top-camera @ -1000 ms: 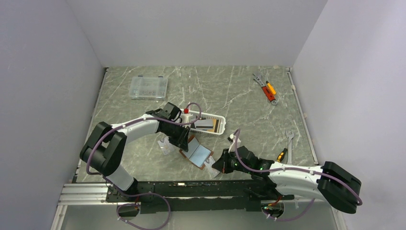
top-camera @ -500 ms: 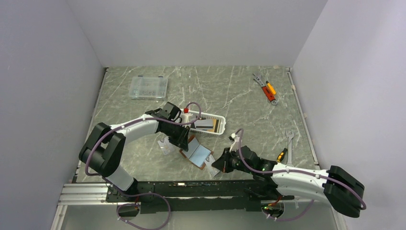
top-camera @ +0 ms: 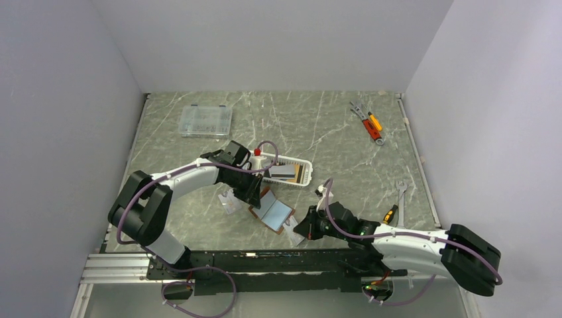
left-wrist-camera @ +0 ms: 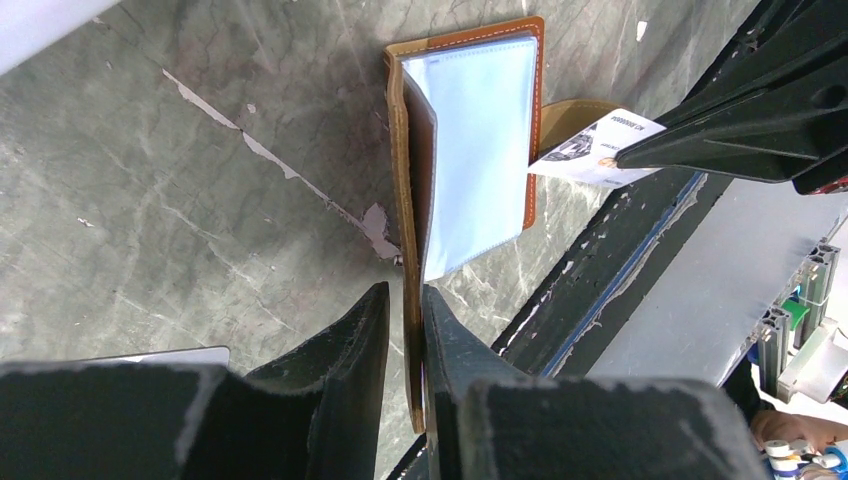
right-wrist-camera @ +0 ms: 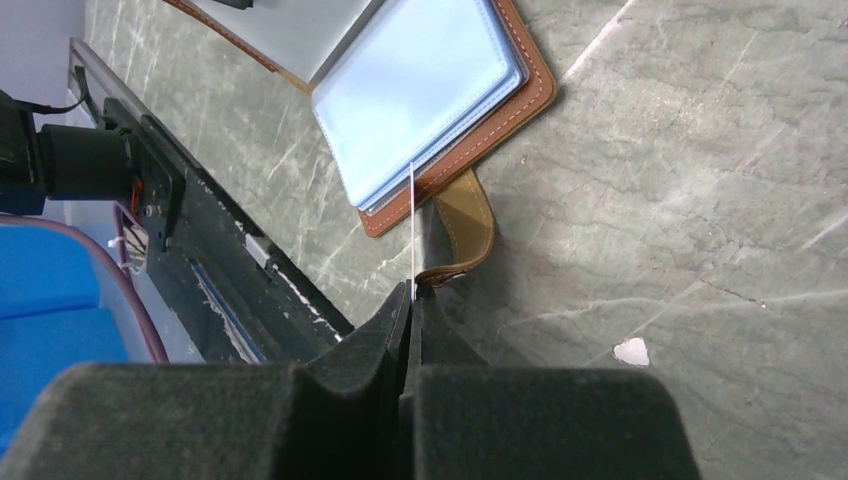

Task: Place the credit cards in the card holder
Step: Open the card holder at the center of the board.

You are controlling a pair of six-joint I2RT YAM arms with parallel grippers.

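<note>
Left wrist view: the left tool [left-wrist-camera: 405,300] pinches the raised cover of the card holder [left-wrist-camera: 480,150], which lies open on the surface [left-wrist-camera: 150,200], near middle. The right tool [right-wrist-camera: 412,295] grips a credit card [right-wrist-camera: 411,225] edge-on at the holder's blue pocket edge.

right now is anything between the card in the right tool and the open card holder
Nothing visible. The card reaches the card holder at its open blue pages; the snap tab lies under it, and the left tool pinches the other cover.
</note>
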